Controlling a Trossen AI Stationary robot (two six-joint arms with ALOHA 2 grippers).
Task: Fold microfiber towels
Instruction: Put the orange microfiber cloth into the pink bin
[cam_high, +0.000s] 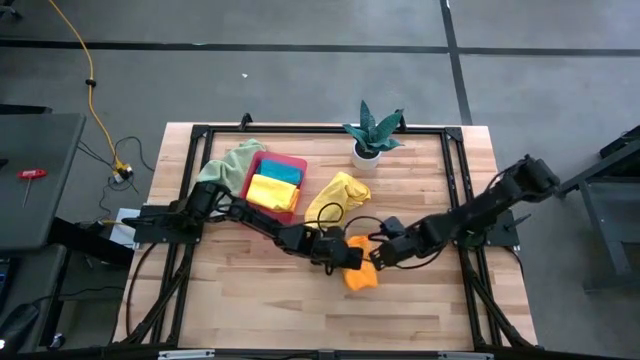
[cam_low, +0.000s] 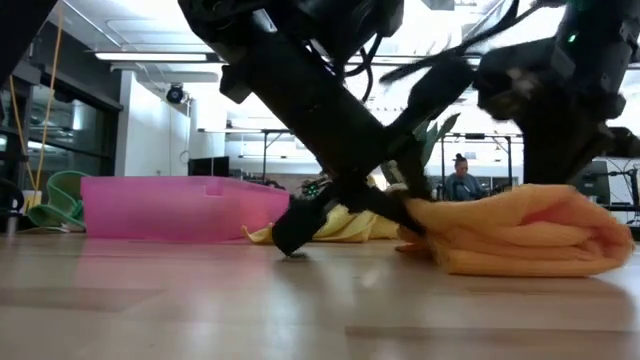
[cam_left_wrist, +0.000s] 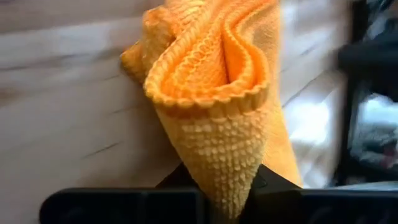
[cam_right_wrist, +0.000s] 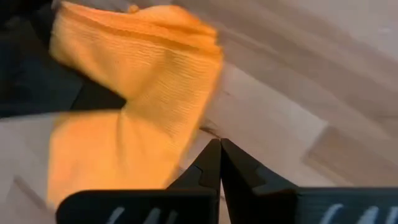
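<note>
An orange microfiber towel (cam_high: 361, 273) lies bunched in folds on the wooden table near its middle; the low view shows it as a flat roll (cam_low: 530, 235). My left gripper (cam_high: 343, 252) reaches in from the table's left and is shut on the towel's left end. My right gripper (cam_right_wrist: 219, 144) hovers shut just right of the towel (cam_right_wrist: 143, 81), holding nothing. A yellow towel (cam_high: 338, 192) lies crumpled farther back. A pale green towel (cam_high: 232, 160) lies on the table by the pink tray's far left corner. My left gripper (cam_left_wrist: 224, 196) pinches a folded corner of the orange towel (cam_left_wrist: 219, 158) between its two fingers, several layers together. The fingers slant down from the table's left (cam_low: 405, 208). The pinched end is raised a little, and the rest of the towel lies on the table.
A pink tray (cam_high: 293, 162) at the back left holds a yellow and a teal towel. A potted plant (cam_high: 372, 130) stands at the far edge. Bare wood lies near the front edge and at the right.
</note>
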